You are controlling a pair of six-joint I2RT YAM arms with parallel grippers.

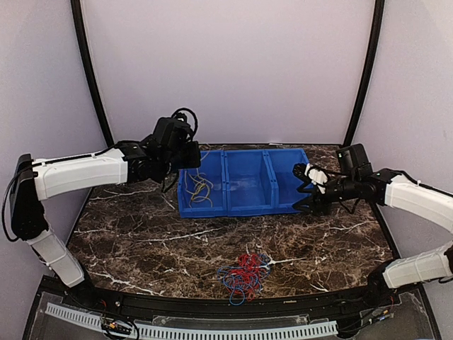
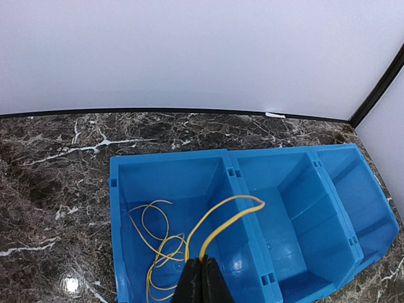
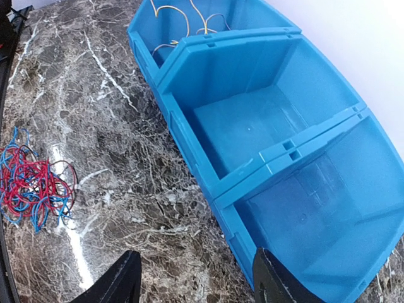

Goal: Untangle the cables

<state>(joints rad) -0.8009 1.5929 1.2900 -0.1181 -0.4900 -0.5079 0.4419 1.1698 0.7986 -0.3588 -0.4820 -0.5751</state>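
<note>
A tangle of red and blue cables [image 1: 244, 275] [image 3: 35, 186] lies on the marble table near the front edge. Several yellow cables [image 1: 200, 188] [image 2: 151, 243] lie in the left compartment of a blue three-compartment bin [image 1: 226, 210] [image 2: 170, 156] [image 3: 189, 145]. My left gripper [image 1: 186, 159] [image 2: 201, 264] hangs over that compartment, shut on one yellow cable loop [image 2: 235, 207] that arcs up across the divider. My right gripper [image 1: 303, 188] [image 3: 196, 262] stands open at the bin's right end. Its jaws hover beside the bin's front wall with nothing between them.
The middle and right compartments of the bin hold nothing. Dark marble table [image 1: 141, 241] spreads between bin and bundle. A black frame post [image 1: 88, 71] stands at each back corner, and white walls close in the back and sides.
</note>
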